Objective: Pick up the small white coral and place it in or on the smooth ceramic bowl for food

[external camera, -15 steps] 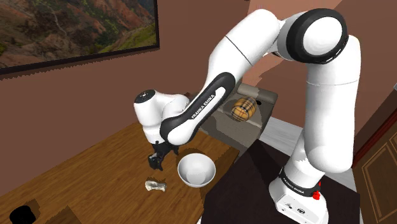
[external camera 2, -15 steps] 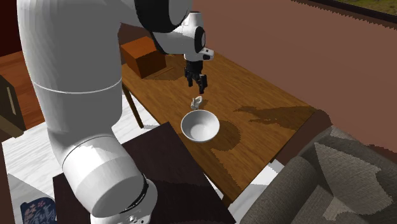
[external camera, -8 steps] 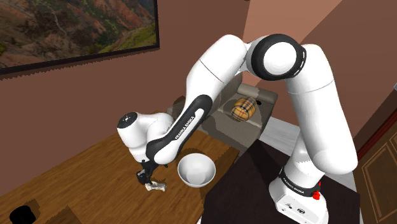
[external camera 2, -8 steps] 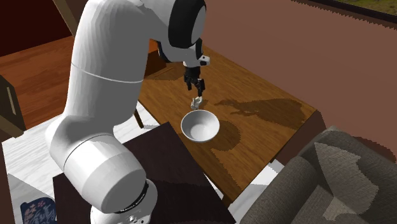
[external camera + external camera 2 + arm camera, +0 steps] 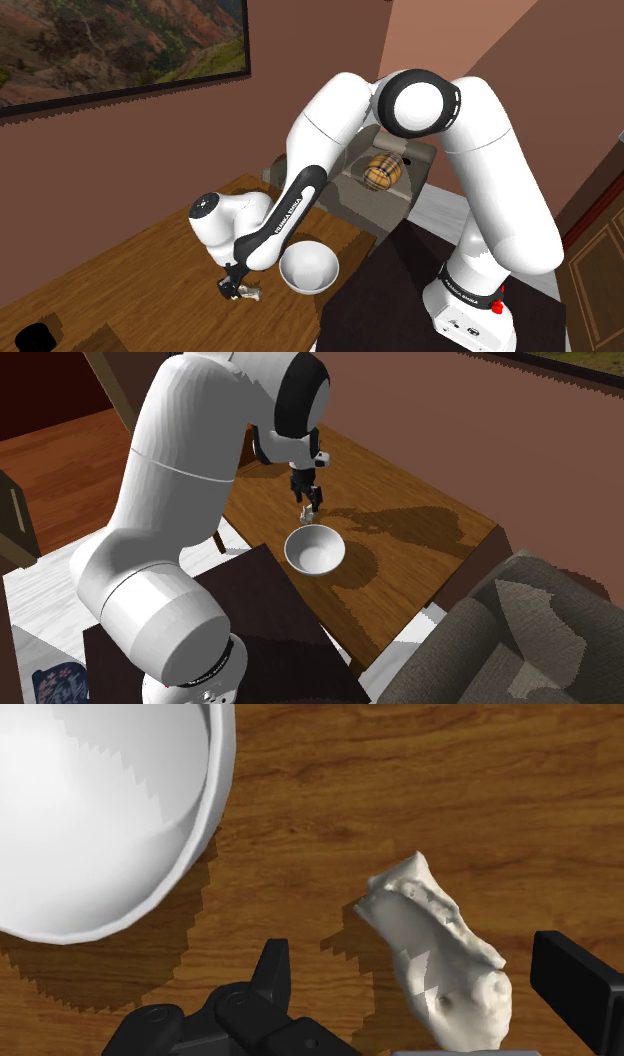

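A small pale, lumpy coral (image 5: 440, 954) lies on the wooden table (image 5: 120, 270), next to a smooth white bowl (image 5: 308, 268). My black gripper (image 5: 410, 949) is open and low over the table. Its fingers (image 5: 272, 969) stand on either side of the coral without touching it. In the shoulder view the gripper (image 5: 238, 290) sits right at the coral (image 5: 252, 293), to the left of the bowl. In the second exterior view the gripper (image 5: 310, 504) hangs just beyond the bowl (image 5: 314, 548). The bowl (image 5: 90, 814) is upright with nothing in it.
A small black object (image 5: 35, 335) sits near the table's front left corner. A striped barrel-shaped thing (image 5: 382, 170) rests on a grey seat behind the table. A grey sofa (image 5: 510, 632) flanks the table's far end. The dark stand (image 5: 400, 300) adjoins the bowl's side.
The arm has swung down and toward the shoulder view's left, bringing the gripper from above the table down around the coral. The fingers stayed open; coral and bowl have not moved.
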### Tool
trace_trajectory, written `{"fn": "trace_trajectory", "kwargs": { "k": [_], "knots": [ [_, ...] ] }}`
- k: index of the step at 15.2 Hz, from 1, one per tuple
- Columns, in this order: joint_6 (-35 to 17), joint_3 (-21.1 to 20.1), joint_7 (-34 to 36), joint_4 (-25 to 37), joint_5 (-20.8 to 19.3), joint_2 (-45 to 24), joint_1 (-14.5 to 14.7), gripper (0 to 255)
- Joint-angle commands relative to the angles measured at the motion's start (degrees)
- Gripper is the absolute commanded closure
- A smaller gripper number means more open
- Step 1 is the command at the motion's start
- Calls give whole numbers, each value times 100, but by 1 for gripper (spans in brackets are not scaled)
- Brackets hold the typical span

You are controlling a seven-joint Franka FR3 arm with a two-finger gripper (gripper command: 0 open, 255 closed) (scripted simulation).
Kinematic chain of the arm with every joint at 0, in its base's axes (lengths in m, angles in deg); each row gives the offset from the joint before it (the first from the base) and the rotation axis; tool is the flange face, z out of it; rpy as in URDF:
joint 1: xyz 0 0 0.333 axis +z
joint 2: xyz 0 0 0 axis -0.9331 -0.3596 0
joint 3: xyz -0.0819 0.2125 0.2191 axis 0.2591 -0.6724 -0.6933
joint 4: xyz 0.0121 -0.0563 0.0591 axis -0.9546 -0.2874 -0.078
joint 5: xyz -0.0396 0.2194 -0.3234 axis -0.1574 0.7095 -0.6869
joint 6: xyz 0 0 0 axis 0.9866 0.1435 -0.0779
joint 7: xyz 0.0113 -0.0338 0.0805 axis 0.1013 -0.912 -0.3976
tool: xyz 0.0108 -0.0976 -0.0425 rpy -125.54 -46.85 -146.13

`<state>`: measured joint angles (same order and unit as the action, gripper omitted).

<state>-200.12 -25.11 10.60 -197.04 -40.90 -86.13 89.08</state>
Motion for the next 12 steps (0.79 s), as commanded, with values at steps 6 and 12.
{"fn": "trace_trajectory", "kwargs": {
  "k": [6, 12],
  "knots": [
    [-32, 17, 4, 8, -19, -36, 1, 0],
    [-31, 17, 4, 8, -18, -35, 1, 255]
  ]
}}
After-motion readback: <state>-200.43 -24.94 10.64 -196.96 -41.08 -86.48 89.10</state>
